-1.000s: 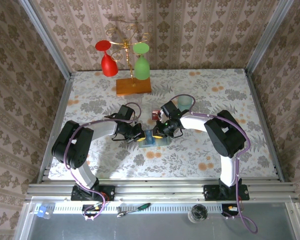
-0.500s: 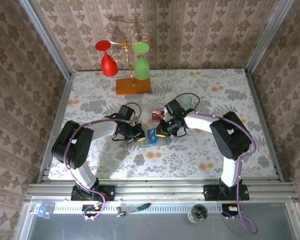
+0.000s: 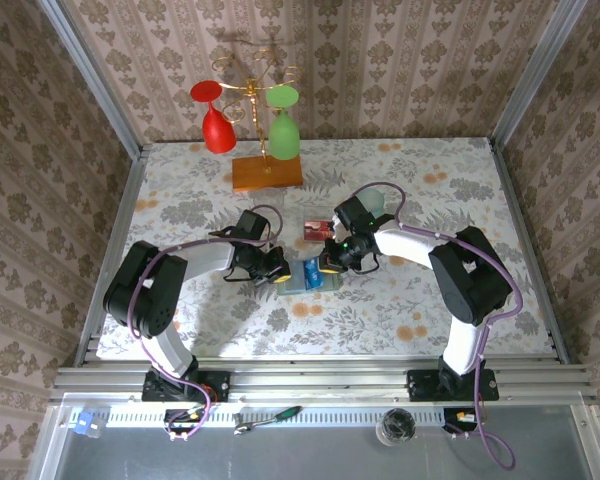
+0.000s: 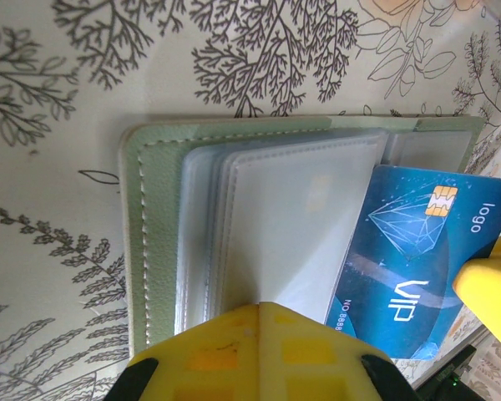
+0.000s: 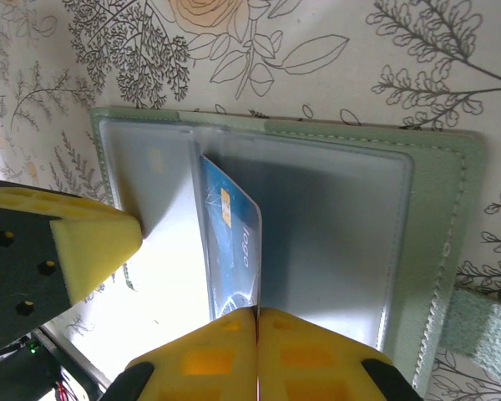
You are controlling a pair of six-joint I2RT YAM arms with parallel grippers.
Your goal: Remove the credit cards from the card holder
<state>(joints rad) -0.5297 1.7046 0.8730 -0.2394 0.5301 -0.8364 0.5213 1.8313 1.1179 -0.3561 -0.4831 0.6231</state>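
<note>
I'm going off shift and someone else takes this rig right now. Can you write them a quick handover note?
Left gripper: shut, tips resting on the clear sleeves of the open card holder.
Right gripper: shut on the blue card, which is partly out of its sleeve.
Done: one red card lies on the table beyond the holder.
Left: pull the blue card free, set it down, then check the other sleeves for more cards.

Walls [image 3: 410,60] papered in a beige damask pattern close the space from 9 through 12 to 3 o'clock, with grey metal posts [image 3: 527,70] at the corners. The surface [image 3: 450,180] carries a pale floral print, evenly lit. An aluminium rail [image 3: 320,380] borders it at 6 o'clock.
</note>
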